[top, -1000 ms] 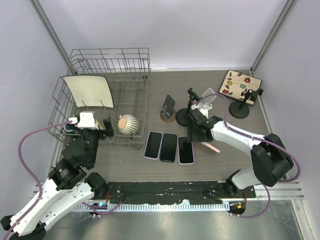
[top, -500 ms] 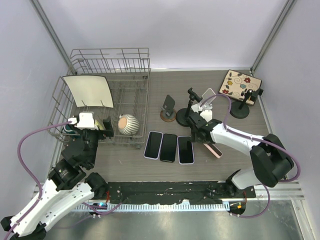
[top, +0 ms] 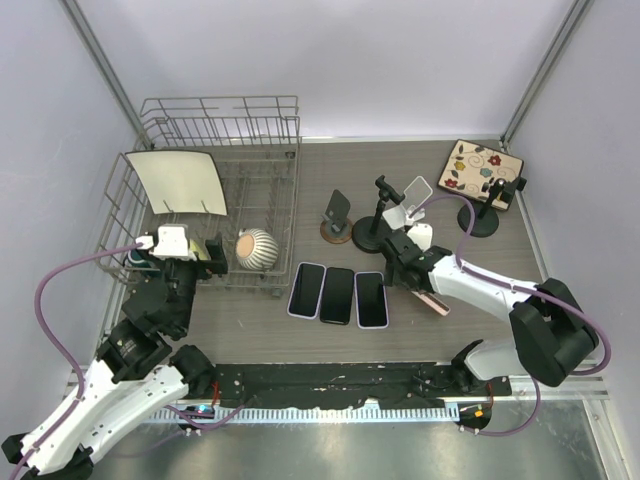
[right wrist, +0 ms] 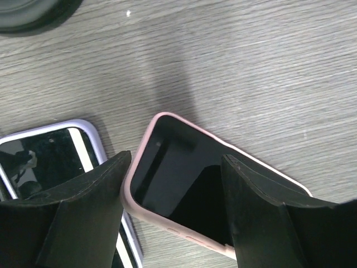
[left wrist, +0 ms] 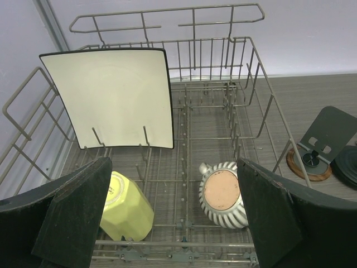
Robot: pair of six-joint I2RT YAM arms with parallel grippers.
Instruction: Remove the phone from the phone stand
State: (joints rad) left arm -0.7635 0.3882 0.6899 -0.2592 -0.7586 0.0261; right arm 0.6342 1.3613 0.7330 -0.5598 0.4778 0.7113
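Observation:
A pink-cased phone [right wrist: 178, 178] with a dark screen sits tilted between my right gripper's [right wrist: 175, 167] fingers, close over the wooden table. In the top view the right gripper [top: 415, 278] is part open around this phone [top: 433, 301], just right of a row of three flat phones. The black phone stand [top: 368, 232], with a round base and a white clamp [top: 410, 195], stands behind it; its base edge [right wrist: 33, 11] shows in the right wrist view. My left gripper [left wrist: 174, 184] hangs open in front of the dish rack, holding nothing.
Three phones [top: 337, 295] lie side by side; the nearest has a lilac rim [right wrist: 50, 151]. A small stand on a wooden disc [top: 337, 215] and another black stand [top: 480, 220] are at the back. The wire rack [left wrist: 245, 72] holds a plate, yellow cup and striped pot.
My right gripper has moved only slightly, with the pink phone still between its fingers beside the row of phones. The left arm has not moved.

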